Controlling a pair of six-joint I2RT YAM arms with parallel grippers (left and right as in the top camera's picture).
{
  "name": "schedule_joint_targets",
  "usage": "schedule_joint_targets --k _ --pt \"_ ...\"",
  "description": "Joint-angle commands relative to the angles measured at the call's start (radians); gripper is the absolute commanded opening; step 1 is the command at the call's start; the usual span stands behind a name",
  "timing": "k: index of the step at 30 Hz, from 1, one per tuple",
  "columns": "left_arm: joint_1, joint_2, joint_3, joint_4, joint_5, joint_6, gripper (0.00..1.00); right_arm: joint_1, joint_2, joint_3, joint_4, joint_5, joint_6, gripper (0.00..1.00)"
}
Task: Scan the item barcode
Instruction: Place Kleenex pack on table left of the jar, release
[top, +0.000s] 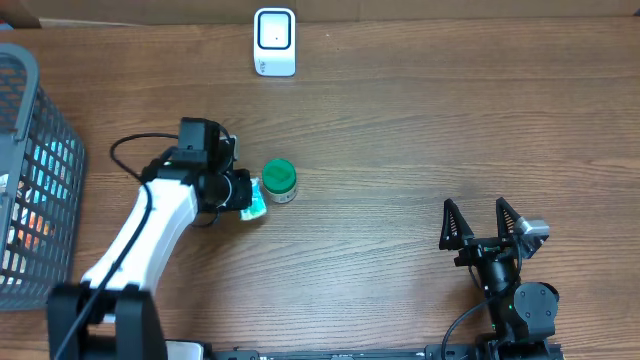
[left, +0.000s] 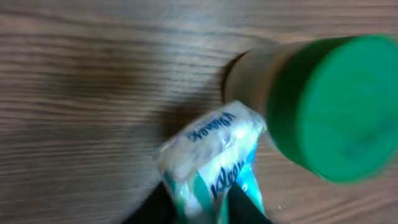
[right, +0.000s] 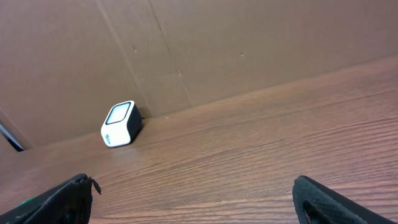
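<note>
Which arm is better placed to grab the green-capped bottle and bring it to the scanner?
Left, most likely. The left gripper is right beside the green-capped bottle, though a tissue pack lies between its fingers. The right gripper stands open and empty, far off across the table.

The green-lidded jar (left: 329, 106) was blurred and cut off at the right. The tissue packet (left: 211, 162) ran off the near edge, so the left gripper's (left: 198, 208) hold on it was unclear.
</note>
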Motion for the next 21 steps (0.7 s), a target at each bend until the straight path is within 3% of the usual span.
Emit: schedule_joint_targets --k 1,3,6,11,15,21 --pt "-0.007 0.053 -0.013 0.024 0.034 -0.036 0.60 0.006 -0.007 -0.011 0.008 -0.001 0.000 1.00" --pt "-0.007 0.060 -0.013 0.039 0.053 -0.036 0.72 0.006 -0.007 -0.011 0.008 -0.001 0.000 1.00" --pt "-0.003 0.040 0.031 0.002 0.052 -0.036 0.77 0.006 -0.007 -0.011 0.008 -0.001 0.000 1.00" --pt "0.043 -0.017 0.263 -0.179 0.046 -0.035 0.74 0.006 -0.007 -0.011 0.008 -0.001 0.000 1.00" --pt "0.157 -0.080 0.615 -0.370 0.019 -0.037 0.69 0.006 -0.007 -0.011 0.008 -0.001 0.000 1.00" --pt "0.402 -0.114 0.925 -0.518 -0.105 -0.072 0.68 0.006 -0.007 -0.011 0.008 -0.001 0.000 1.00"
